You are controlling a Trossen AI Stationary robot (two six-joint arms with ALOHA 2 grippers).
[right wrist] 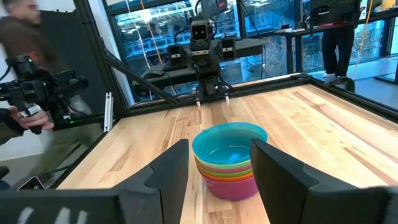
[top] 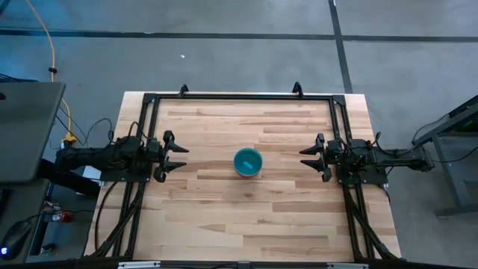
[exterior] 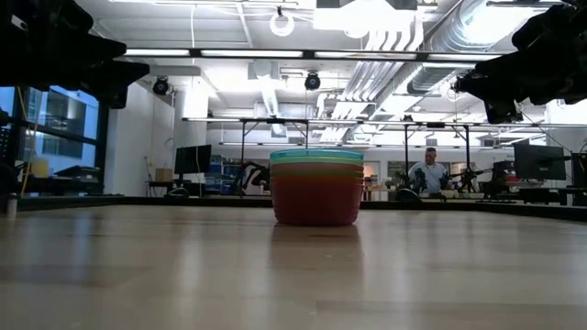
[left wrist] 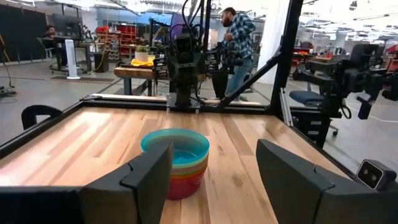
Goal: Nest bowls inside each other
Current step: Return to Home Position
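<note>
bowls [top: 248, 162] nested, blue bowl [right wrist: 229, 144] innermost

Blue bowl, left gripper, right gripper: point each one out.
blue bowl [top: 248, 162]: high view, the bowl's inside.
left gripper [top: 185, 157]: high view, midway between its fingertips.
right gripper [top: 302, 158]: high view, midway between its fingertips.

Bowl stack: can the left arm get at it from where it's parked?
Probably yes. The left end effector sits open, facing the bowl stack, with only bare table between them. The right end effector waits opposite, clear of that path.
</note>
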